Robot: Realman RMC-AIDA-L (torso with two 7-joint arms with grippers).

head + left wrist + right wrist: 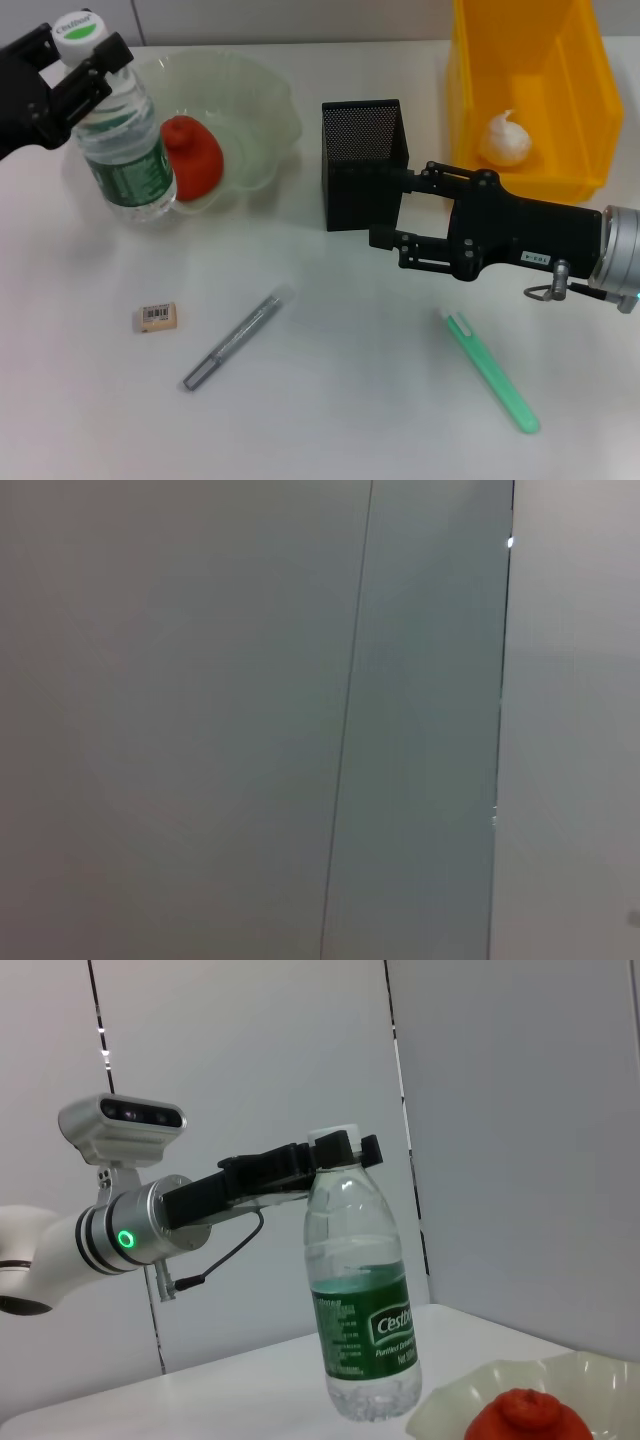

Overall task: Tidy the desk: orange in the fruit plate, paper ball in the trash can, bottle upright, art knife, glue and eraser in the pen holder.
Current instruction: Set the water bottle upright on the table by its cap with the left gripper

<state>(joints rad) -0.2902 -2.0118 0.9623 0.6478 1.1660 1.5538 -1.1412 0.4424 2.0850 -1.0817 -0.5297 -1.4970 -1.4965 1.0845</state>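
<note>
Two sticks lay nearest on the white desk (330, 420): the light green stick (490, 370) with its white tip toward the right gripper, and the grey art knife (236, 339) slanting on the left side, well apart from each other. Just beyond the knife's left side sat the small eraser (156, 317), alone on open desk, with clear room all round it.

Farther in, the right gripper (385, 210) hovered with its two fingers (430, 178) spread wide and holding nothing; the farther one reached up against the side of the black pen holder (363, 162), the nearer one stood off in front of it. Bare desk stretched between this arm and the knife.

At the left, the left gripper (88, 62) was clamped on the neck of the bottle (124, 140) just under its white cap; the bottle hung upright with its base well off the desk, right beside the fruit plate (262, 95). The orange (193, 156) lay in that plate, touching the near wall.

Farthest back on the right, the paper ball (505, 138) rested inside the trash can (580, 90).
</note>
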